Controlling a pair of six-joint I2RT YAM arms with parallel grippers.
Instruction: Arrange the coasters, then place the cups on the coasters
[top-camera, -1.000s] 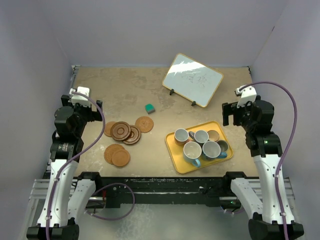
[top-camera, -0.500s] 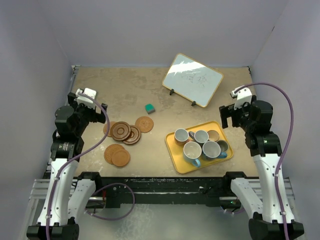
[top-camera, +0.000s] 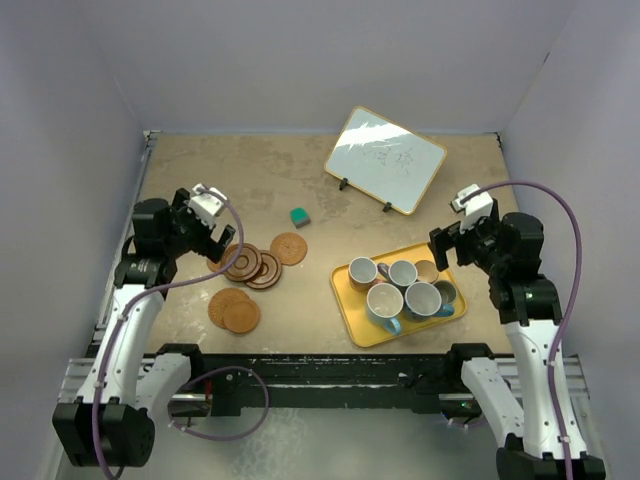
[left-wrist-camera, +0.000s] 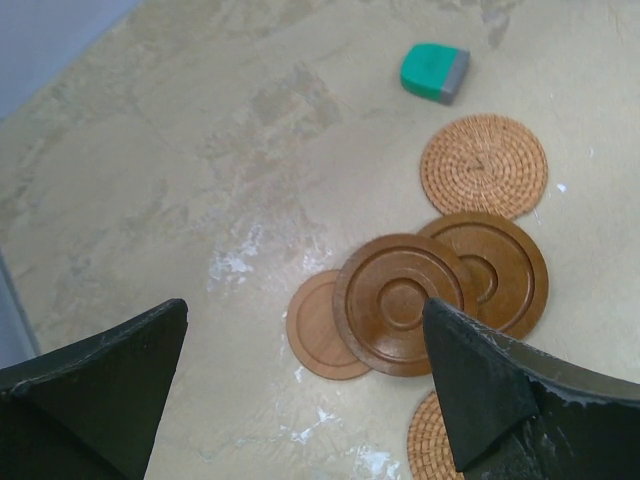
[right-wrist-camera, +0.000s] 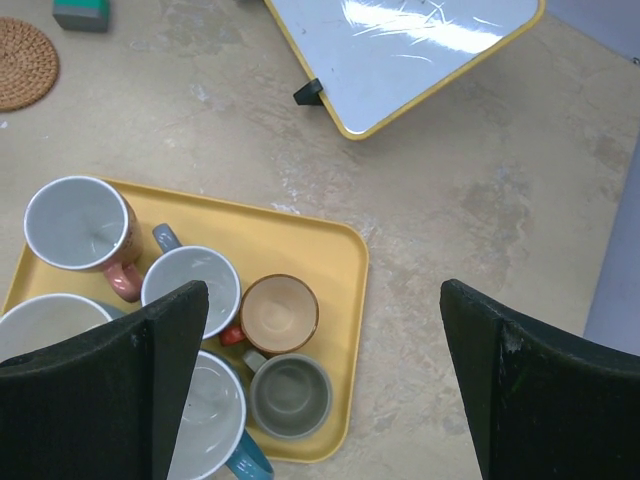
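Hovering: left fingers (left-wrist-camera: 100, 385) spread wide, empty, over overlapping coasters (left-wrist-camera: 405, 303) on desk (left-wrist-camera: 150, 150) | right fingers (right-wrist-camera: 100, 390) spread wide, empty, over cups (right-wrist-camera: 78, 222) crowded in yellow tray (right-wrist-camera: 330, 252)

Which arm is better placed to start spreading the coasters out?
Left. The left fingers, open, hang well above the overlapping coasters; the right fingers are over the cups in the yellow tray, across the table.

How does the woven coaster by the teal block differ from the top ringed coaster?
The woven coaster is lighter, with a spiral weave; the ringed coaster is darker, smooth, grooved. The woven one lies on the table; the ringed one overlaps two others. Both are flat, round.
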